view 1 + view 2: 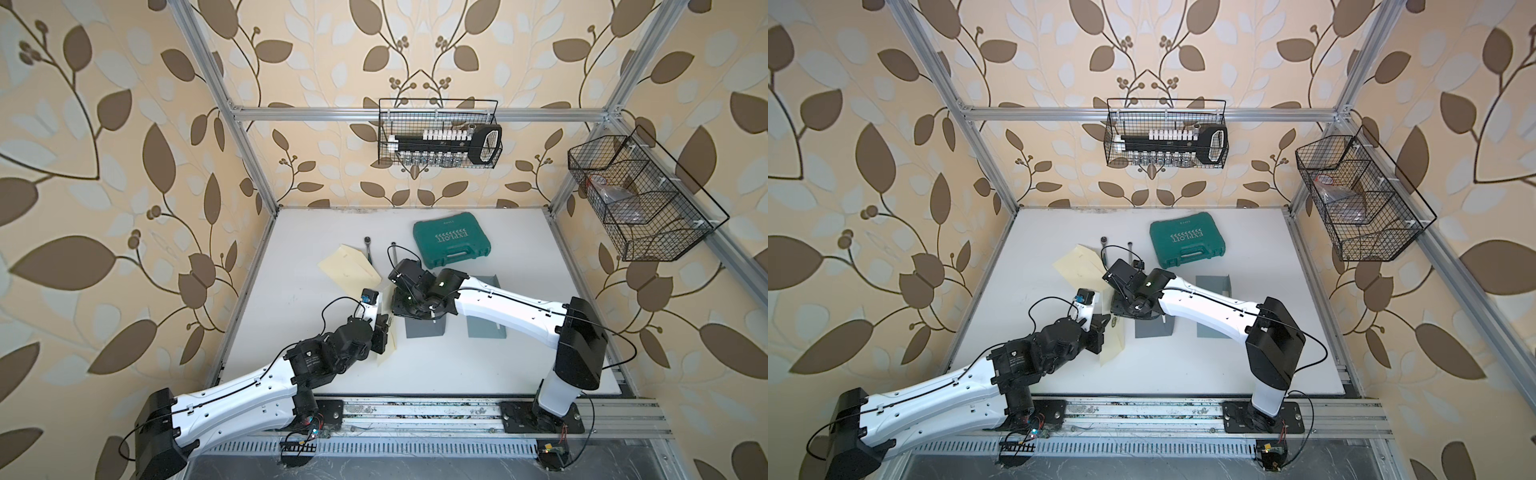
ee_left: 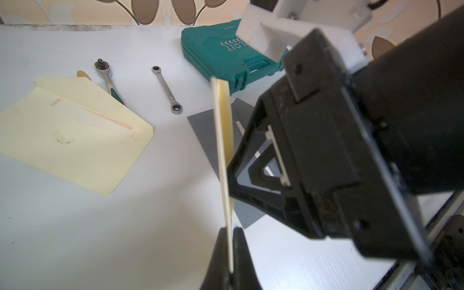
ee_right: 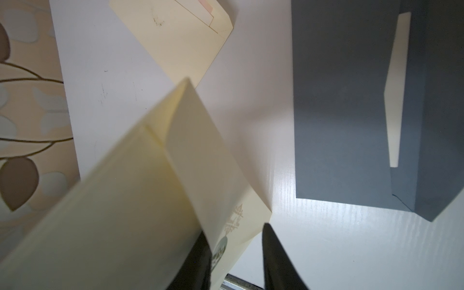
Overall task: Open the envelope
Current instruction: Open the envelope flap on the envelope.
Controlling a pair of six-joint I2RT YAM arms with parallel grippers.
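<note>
A cream envelope (image 2: 223, 140) is held upright and edge-on above the table, and my left gripper (image 2: 230, 251) is shut on its lower edge. In both top views the envelope (image 1: 388, 349) (image 1: 1115, 347) hangs between the two wrists. In the right wrist view its flap (image 3: 200, 155) stands lifted away from the envelope body (image 3: 113, 206). My right gripper (image 3: 233, 229) is open; the flap's end rests against one finger (image 3: 200, 251) and a printed corner lies between the jaws. The other finger (image 3: 273, 251) is clear of the paper.
A second cream envelope (image 1: 349, 268) lies open on the table with papers showing. Two ratchet wrenches (image 2: 167, 90) (image 2: 108, 80), a green tool case (image 1: 451, 243) and grey envelopes (image 1: 424, 328) (image 1: 486, 328) lie nearby. Wire baskets (image 1: 440, 133) (image 1: 636, 199) hang on the frame.
</note>
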